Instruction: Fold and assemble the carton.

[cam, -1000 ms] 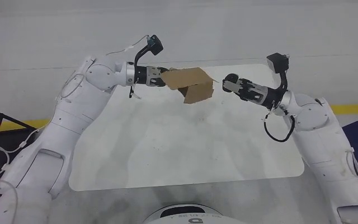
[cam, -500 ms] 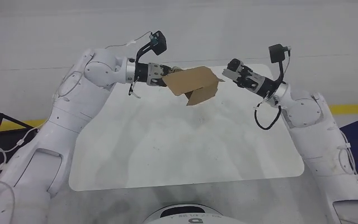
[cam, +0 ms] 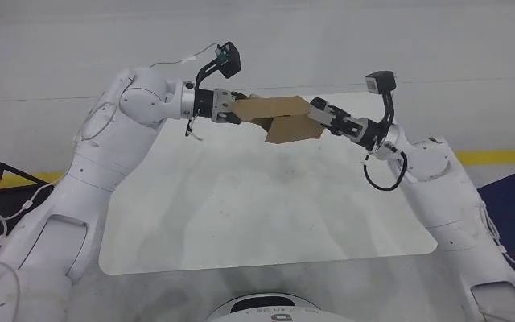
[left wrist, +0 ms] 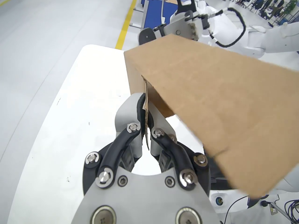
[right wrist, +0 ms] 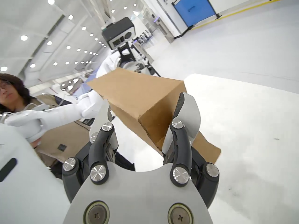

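A brown cardboard carton [cam: 283, 117], partly folded into a sleeve, hangs in the air over the far edge of the white table [cam: 241, 217]. My left gripper [cam: 239, 110] is shut on a thin flap edge at the carton's left end; the left wrist view shows that flap pinched between the pads of the left gripper [left wrist: 145, 108], with the carton [left wrist: 210, 99] stretching away from it. My right gripper [cam: 320, 113] stands open at the carton's right end. In the right wrist view its fingers straddle a corner of the carton [right wrist: 144, 96], one finger [right wrist: 186, 110] lying against the side panel.
The white table's surface lies below the carton, bare apart from small dark marks. A yellow floor line [cam: 491, 157] runs beyond the table's right side. Blue benches [left wrist: 161, 12] stand in the room behind the right arm.
My right gripper has moved left from a gap beside the carton to its right end, fingers now around the corner. The carton has swung more level in the left gripper.
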You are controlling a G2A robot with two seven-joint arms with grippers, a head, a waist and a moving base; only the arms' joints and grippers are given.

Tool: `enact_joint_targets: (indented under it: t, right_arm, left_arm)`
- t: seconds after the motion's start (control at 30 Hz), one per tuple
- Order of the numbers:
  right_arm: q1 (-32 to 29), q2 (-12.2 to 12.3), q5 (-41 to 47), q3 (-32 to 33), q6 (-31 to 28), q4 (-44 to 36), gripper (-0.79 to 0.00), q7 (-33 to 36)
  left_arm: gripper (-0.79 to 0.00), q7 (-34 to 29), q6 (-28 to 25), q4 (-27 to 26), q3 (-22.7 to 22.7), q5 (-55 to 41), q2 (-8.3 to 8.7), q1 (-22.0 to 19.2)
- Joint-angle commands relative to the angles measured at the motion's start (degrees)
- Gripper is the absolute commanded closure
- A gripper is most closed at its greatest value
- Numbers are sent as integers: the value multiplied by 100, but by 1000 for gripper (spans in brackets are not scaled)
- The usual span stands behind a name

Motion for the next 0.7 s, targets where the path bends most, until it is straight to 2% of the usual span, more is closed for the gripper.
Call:
enact_joint_targets:
  t: [0.0,0.2,0.3,0.37,0.5,0.67]
  right_arm:
    - [16,-4,200,-16,42,8,-391,194]
    - [71,-35,128,-102,132,0,-419,298]
    - [88,-41,-9,-52,162,23,-459,202]
    - [74,-38,-63,10,171,38,-523,145]
    - [0,-22,-98,185,179,73,-539,57]
    - [-137,9,-274,508,166,86,-720,-230]
  left_arm:
    - [0,27,6,-15,-2,20,5,16]
    - [0,107,33,-75,-11,89,23,84]
    - [0,133,55,-86,-30,114,36,114]
    - [0,152,85,-83,-52,121,48,138]
    - [0,169,206,-73,-79,94,68,199]
    - [0,190,361,-35,-84,-228,72,284]
